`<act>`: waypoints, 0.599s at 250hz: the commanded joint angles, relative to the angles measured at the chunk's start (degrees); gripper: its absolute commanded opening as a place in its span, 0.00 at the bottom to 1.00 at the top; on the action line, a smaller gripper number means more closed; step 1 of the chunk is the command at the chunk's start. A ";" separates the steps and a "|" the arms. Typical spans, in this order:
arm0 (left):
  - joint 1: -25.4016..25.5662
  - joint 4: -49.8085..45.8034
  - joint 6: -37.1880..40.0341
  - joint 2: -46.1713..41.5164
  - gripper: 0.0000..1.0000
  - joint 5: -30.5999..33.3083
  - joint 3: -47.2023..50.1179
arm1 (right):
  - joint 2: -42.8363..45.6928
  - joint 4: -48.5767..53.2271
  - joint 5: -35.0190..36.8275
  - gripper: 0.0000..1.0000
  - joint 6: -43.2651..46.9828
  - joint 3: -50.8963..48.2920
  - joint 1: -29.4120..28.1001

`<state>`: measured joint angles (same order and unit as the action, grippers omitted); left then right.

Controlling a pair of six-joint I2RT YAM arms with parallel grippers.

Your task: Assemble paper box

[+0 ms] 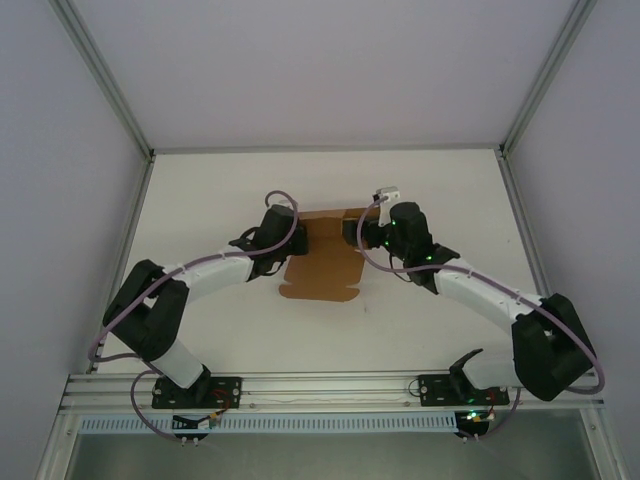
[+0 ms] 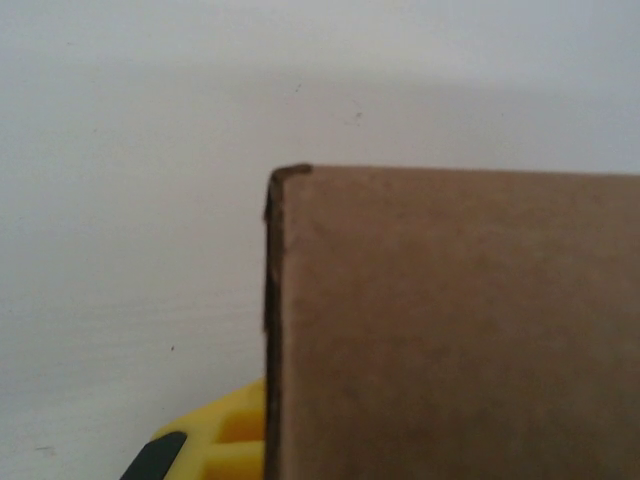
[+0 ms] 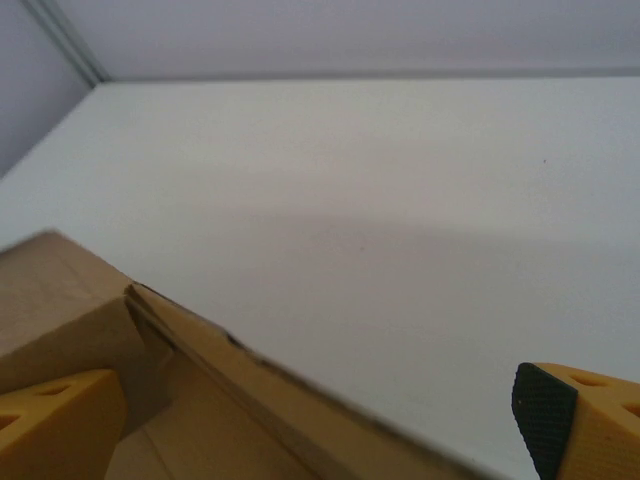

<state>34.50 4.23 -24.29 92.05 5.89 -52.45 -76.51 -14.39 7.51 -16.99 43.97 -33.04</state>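
Evidently the job is in its early part: the paper box lies in the middle of the bench, mostly as a flat brown sheet. Its near panel and tabs are flat on the surface, and only the far end looks folded up between the two arms. The other walls, flaps and closing tabs are, as I judge it, all yet to be done. Both arms reach forward and bend inward, meeting at that far end. The left end effector is closed, apparently pinching an upright panel, which stands in the left wrist view beside one yellow finger. The right end effector is spread wide, gripping nothing, its fingers straddling a raised cardboard edge.
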 commanded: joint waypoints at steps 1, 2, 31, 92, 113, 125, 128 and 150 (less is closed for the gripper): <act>1.98 3.30 0.19 1.39 0.00 -2.80 -2.08 | -0.71 -13.29 1.68 1.00 -11.00 -2.04 -0.94; 1.98 3.27 0.20 1.43 0.00 -2.81 -2.11 | -0.64 -13.42 1.79 1.00 -11.15 -2.13 -0.96; 2.15 2.54 0.20 1.82 0.00 -2.12 -2.44 | 1.02 -13.02 7.35 1.00 -13.59 -3.66 -0.95; 2.15 1.26 0.16 0.91 0.00 -2.84 -3.41 | 4.31 -4.03 6.29 1.00 -9.18 -2.49 -0.95; 2.18 -0.34 1.11 0.34 0.00 -2.82 -4.37 | 7.72 1.87 6.47 1.00 -6.47 -2.40 -0.94; 2.15 -1.16 1.84 -0.09 0.00 -2.85 -4.61 | 10.45 5.29 6.17 1.00 -4.57 -2.48 -0.96; 2.11 -1.32 2.12 -0.13 0.00 -2.95 -4.64 | 11.18 6.20 5.94 1.00 -3.99 -2.56 -0.97; 2.07 -4.00 5.10 -0.73 0.00 -3.58 -5.75 | 16.54 14.19 4.48 1.00 2.50 -2.21 -0.84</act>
<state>36.01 4.08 -23.38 93.56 4.05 -55.79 -66.52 -11.11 13.82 -22.96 40.10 -33.47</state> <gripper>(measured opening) 0.065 0.998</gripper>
